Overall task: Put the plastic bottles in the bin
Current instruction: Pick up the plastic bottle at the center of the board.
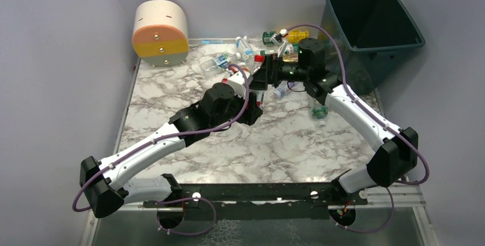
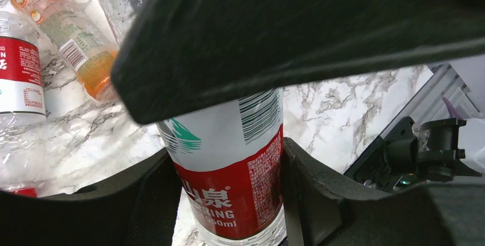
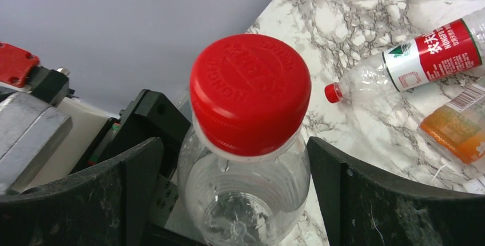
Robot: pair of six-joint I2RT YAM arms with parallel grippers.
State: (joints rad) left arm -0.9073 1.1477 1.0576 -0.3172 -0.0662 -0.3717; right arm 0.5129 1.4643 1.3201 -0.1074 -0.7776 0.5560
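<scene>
Left gripper (image 2: 226,194) clamps a clear bottle (image 2: 229,143) between its fingers; the red label reads "SPRING 550ml". Right gripper (image 3: 240,194) stands wide open around that bottle's red cap (image 3: 250,91), not touching it. The teal bin (image 1: 389,45) sits just beyond the right gripper.

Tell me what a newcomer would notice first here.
In the middle, the left claw grips a red-labelled bottle, and the right claw stands open around a red cap, probably its own. Behind them a heap of bottles lies at the back, with the teal bin at the far right.
</scene>
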